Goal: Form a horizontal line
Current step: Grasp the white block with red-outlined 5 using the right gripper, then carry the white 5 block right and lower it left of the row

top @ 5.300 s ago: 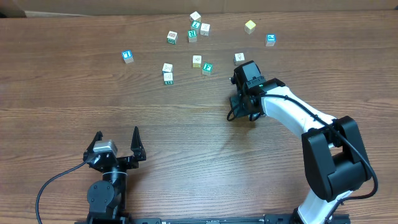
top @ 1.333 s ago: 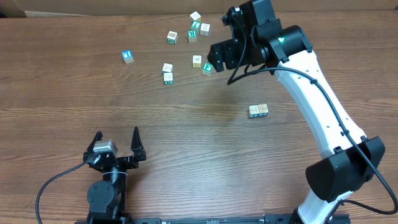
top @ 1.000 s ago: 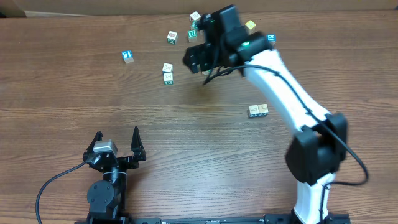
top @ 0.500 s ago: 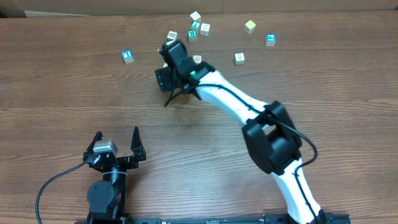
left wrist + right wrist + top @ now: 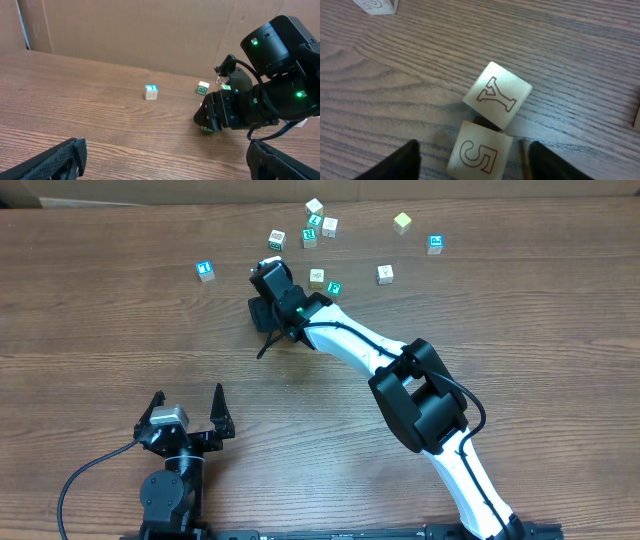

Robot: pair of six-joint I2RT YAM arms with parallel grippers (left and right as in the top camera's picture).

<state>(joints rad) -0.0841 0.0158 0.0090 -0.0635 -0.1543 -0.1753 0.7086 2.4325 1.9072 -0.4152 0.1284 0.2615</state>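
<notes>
My right gripper (image 5: pixel 476 165) hangs open over a pale cube marked "5" (image 5: pixel 481 150), one dark finger (image 5: pixel 402 162) on each side with a gap to the cube. A second pale cube marked "Y" (image 5: pixel 498 95) touches its far corner. From overhead the right gripper (image 5: pixel 266 302) covers both cubes, left of centre at the back. The left wrist view shows it (image 5: pixel 212 117) low over a green-edged cube (image 5: pixel 207 129). The horizontal line is hidden; my right arm crosses the middle of the table. My left gripper (image 5: pixel 188 415) rests open at the front left, holding nothing.
Loose cubes lie scattered at the back: a blue one (image 5: pixel 205 270) on the left, several around (image 5: pixel 309 235), a yellow one (image 5: pixel 402 222), another blue one (image 5: pixel 435 244), and a pale one (image 5: pixel 385 274). A cardboard wall (image 5: pixel 150 30) stands behind the table.
My right arm has swung left from the back cluster and come down over the two cubes left of centre, its jaws narrowing. The left arm has not moved.
</notes>
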